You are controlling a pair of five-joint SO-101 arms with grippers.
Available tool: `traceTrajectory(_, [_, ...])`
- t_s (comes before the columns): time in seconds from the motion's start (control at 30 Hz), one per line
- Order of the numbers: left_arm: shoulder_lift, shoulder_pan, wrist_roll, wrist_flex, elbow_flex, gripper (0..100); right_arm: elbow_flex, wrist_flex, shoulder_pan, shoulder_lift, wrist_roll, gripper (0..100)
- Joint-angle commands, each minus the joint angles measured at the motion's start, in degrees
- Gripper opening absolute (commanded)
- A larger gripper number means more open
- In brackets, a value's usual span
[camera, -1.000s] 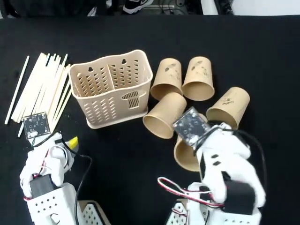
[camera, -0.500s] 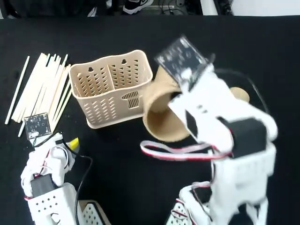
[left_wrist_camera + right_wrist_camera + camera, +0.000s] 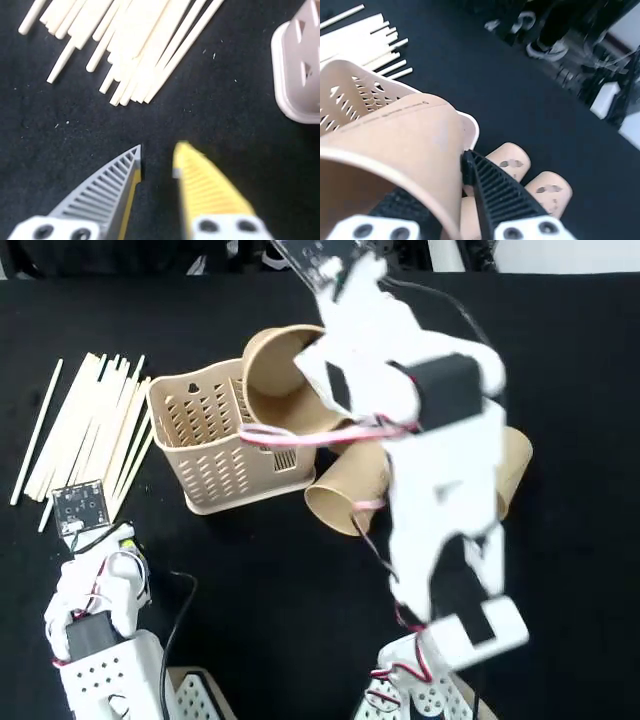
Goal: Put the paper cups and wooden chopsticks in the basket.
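Observation:
My right gripper point(image 3: 318, 392) is shut on the rim of a brown paper cup point(image 3: 283, 375), one black finger point(image 3: 490, 192) outside the wall. This held cup point(image 3: 395, 145) hangs tilted, mouth sideways, over the right end of the cream slotted basket point(image 3: 205, 445). Other cups lie on the cloth to the basket's right point(image 3: 350, 490), partly behind the arm. Wooden chopsticks point(image 3: 90, 425) lie fanned out left of the basket. My left gripper point(image 3: 157, 149) hovers low at the front left, narrowly open, holding nothing, just short of the chopsticks' point(image 3: 135, 45) near ends.
The black cloth point(image 3: 560, 360) covers the table. Two lying cups point(image 3: 512, 155) point(image 3: 547, 192) show beyond the held one. A basket corner point(image 3: 300, 65) stands close to the left gripper. Open cloth lies at the back and the far right.
The right arm rose from the cups at the front, lifted one cup and carried it back and left over the basket. The left gripper's yellow finger drew inward.

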Motion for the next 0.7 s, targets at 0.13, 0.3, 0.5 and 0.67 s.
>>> traceTrajectory(0.13, [-0.62, 4.18, -7.47, 2.02, -0.04, 3, -8.92, 0.0, 1.14, 10.33, -6.59, 1.1])
traceTrajectory(0.3, [-0.62, 4.09, -7.3, 1.85, -0.57, 3, -11.03, 0.18, 1.14, 15.34, -6.59, 1.1])
traceTrajectory(0.5, [-0.62, 4.7, -7.65, 1.76, 0.04, 3, -11.03, 2.81, 1.14, 17.89, -6.51, 1.2])
traceTrajectory(0.67, [-0.62, 4.97, -7.65, 0.53, 1.45, 3, -10.68, 4.75, 1.14, 17.71, -6.59, 1.2])
